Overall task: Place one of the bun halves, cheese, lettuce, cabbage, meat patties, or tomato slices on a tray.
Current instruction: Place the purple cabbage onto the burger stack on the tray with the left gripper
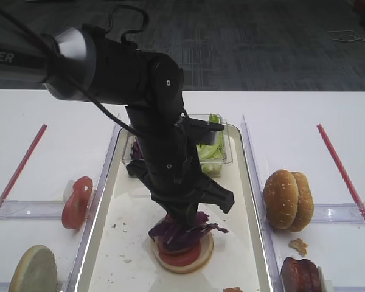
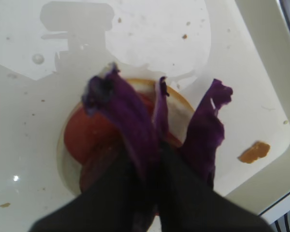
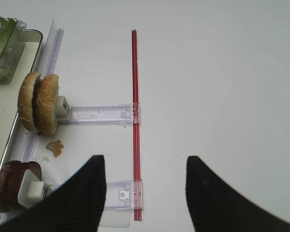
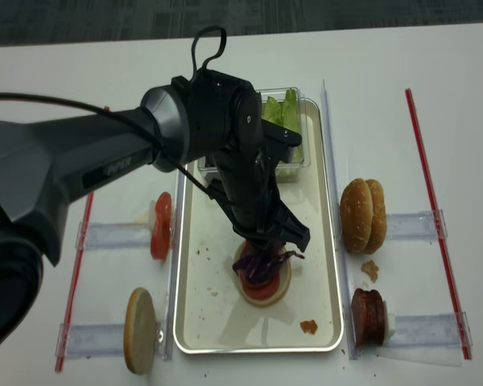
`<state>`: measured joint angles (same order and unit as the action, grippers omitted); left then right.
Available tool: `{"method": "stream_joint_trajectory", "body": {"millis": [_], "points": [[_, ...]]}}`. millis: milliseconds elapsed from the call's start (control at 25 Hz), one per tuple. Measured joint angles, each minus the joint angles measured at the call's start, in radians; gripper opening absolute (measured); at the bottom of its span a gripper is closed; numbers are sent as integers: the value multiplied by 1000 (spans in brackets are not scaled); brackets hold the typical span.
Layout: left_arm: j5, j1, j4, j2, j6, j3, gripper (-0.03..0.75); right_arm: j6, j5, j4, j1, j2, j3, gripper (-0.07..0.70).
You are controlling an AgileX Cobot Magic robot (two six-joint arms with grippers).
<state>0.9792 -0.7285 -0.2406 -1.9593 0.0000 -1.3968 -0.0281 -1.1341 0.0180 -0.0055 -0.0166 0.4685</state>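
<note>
Left wrist view showed the left gripper (image 2: 152,159) pinched tight on the cabbage (image 2: 135,125), its purple leaves spilling out over a tomato slice (image 2: 87,133) that lay on a bun half (image 2: 183,108). From the high views, that stack sat in the near half of the tray (image 4: 197,289), with the left arm reaching down onto it from the left. A clear box of lettuce (image 1: 210,149) stood at the tray's far end. Left of the tray, more tomato slices (image 1: 76,202) stood on edge in a clear holder, and a cut bun (image 1: 33,270) stood nearer the camera. Right of the tray stood the bun halves (image 1: 288,199) and, nearer, the meat patties (image 1: 300,275). The right gripper (image 3: 145,193) hung with its fingers (image 3: 89,186) spread and nothing between them, over the bare table beside a red strip (image 3: 135,96).
</note>
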Motion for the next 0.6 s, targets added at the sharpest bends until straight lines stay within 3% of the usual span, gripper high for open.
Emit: {"method": "stream_joint_trajectory", "body": {"millis": [200, 600], "points": [[0, 0, 0, 0, 0, 0, 94, 0, 0, 0, 0, 0, 0, 397], [18, 0, 4, 0, -32, 0, 305, 0, 0, 0, 0, 0, 0, 397]]}}
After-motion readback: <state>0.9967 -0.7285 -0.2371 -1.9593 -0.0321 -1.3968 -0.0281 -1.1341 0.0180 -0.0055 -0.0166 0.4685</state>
